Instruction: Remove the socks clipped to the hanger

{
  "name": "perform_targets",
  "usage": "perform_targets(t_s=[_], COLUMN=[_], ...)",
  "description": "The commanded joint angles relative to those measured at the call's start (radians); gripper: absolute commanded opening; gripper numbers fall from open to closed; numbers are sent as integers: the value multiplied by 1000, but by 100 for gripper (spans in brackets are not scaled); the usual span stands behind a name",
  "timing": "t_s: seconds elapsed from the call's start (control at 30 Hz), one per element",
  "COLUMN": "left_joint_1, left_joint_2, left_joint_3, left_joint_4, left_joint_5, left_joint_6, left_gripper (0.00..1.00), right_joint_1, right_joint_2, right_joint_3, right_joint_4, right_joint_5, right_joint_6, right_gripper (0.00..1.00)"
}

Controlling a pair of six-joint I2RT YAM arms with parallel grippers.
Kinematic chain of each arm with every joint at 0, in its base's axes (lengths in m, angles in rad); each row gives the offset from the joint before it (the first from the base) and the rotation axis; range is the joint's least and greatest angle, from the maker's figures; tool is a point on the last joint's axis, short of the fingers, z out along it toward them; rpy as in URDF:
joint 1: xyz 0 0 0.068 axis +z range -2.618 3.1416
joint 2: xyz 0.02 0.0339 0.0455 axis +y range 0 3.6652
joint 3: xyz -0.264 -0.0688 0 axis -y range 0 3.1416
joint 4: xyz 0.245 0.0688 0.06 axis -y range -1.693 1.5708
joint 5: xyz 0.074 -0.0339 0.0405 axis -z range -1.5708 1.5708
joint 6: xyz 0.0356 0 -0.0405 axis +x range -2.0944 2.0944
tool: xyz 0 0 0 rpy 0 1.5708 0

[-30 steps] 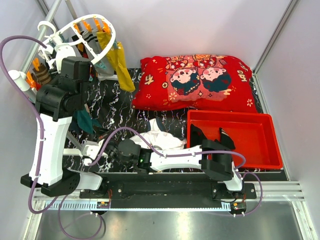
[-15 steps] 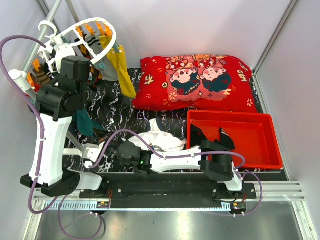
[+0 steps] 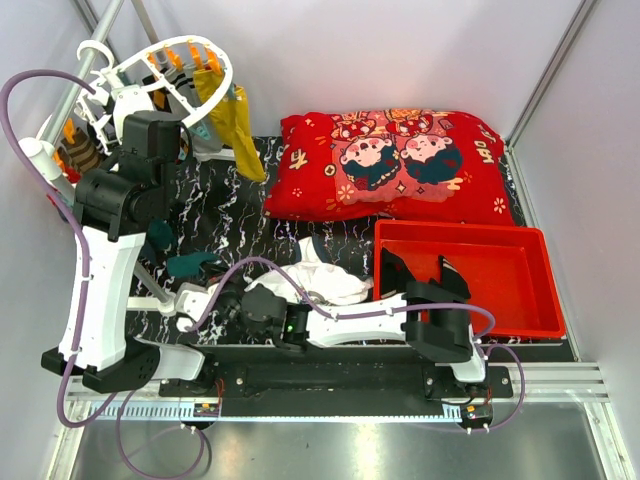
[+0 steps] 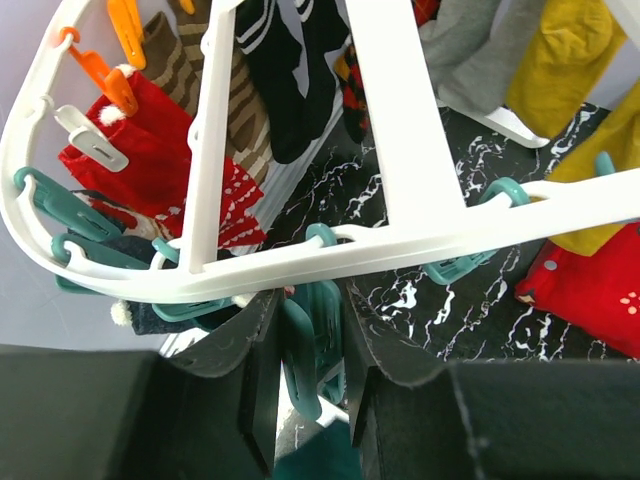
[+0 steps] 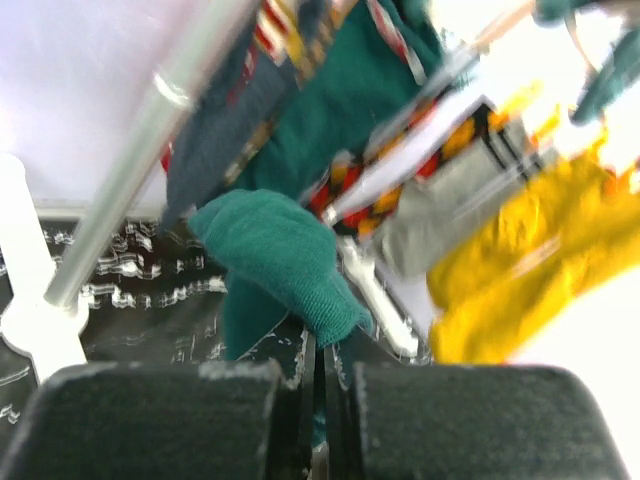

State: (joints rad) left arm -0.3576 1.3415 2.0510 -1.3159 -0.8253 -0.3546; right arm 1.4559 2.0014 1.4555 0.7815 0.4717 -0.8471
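The left gripper (image 4: 308, 305) is closed on a teal clip (image 4: 300, 375) just under the near rim of the hanger (image 4: 400, 120), with a finger touching the clip on each side. The right gripper (image 5: 320, 350) is clamped on a dark teal sock (image 5: 275, 245) held below the hanger, while a red sock (image 4: 150, 160) and mustard-yellow socks (image 4: 565, 50) hang clipped to the hanger
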Motion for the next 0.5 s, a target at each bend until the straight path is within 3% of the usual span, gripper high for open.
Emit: perform_targets(t_s=[0.0,0.17,0.2,0.27,0.33,0.47], left_joint_1=[2,2,2,2,2,0], left_joint_2=[-39,-79,-84,-99,-114,-172], left_joint_3=[-23,-72,-80,-98,-123,-170], left_joint_4=[89,173,182,202,231,288], left_joint_5=[78,156,176,210,233,305], left_joint_6=[46,89,92,98,103,111], left_gripper=[11,20,21,27,43,58], right_joint_1=[8,-8,-31,-70,-150,-337], right_joint_2=[-194,-400,-470,-542,-659,-872], right_joint_3=[-72,-194,-198,-221,-265,-472], right_joint_4=[-40,-294,-474,-728,-847,-981], right_joint_5=[200,366,375,349,273,142], right_joint_6=[184,454,608,774,985,1258], right_gripper=[0,0,0,0,0,0])
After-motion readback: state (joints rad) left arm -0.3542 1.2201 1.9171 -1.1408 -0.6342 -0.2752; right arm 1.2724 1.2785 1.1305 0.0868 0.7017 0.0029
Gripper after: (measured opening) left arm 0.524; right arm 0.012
